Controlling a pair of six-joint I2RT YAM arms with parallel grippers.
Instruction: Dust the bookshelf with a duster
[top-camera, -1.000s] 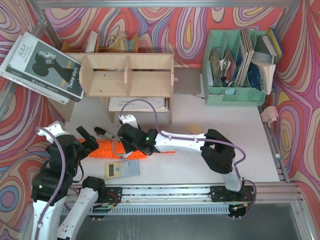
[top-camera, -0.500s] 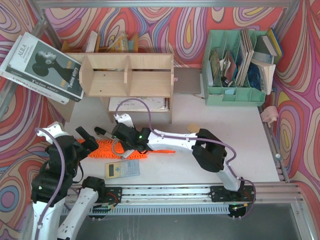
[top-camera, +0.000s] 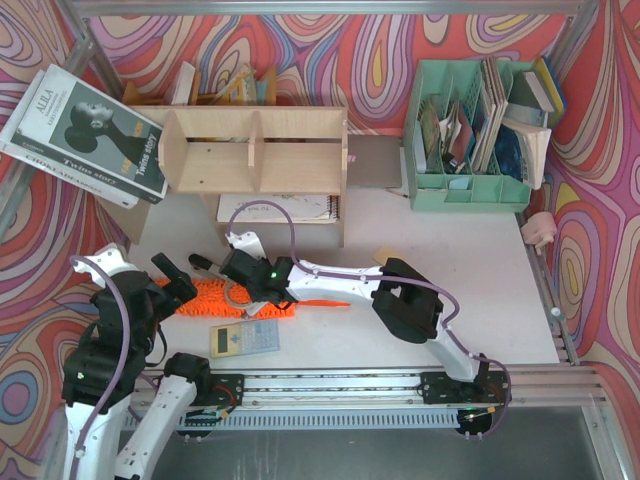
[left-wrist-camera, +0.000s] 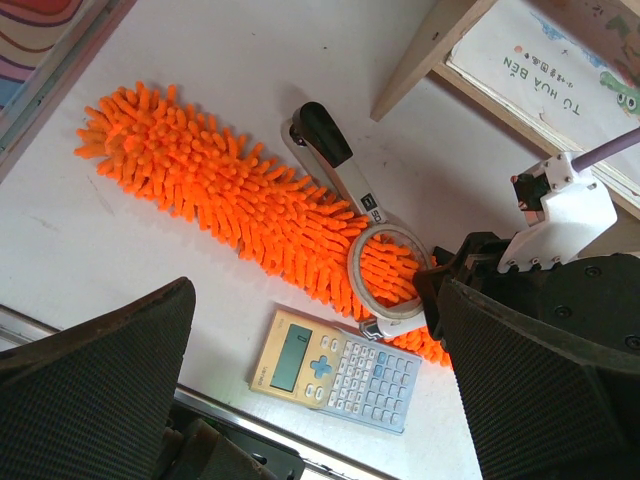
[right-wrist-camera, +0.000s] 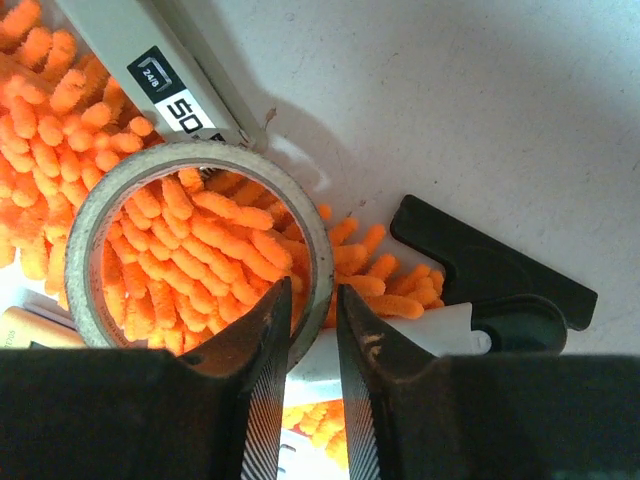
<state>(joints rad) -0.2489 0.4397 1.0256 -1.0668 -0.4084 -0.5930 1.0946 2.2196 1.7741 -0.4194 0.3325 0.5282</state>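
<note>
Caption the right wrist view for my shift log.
The right fingers are closing on the rim of a tape roll lying on the orange duster, beside a stapler.

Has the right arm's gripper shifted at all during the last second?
Yes. The right gripper has slid leftward along the duster, judged against the calculator on the table, which has stayed put.

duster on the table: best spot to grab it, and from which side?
Grip the duster by its thin handle, from above, closing across it. The handle lies flat and bare on the table, sticking out to the right of the head. The fluffy head is soft, carries a tape roll, and has a stapler and a calculator close beside it.
</note>
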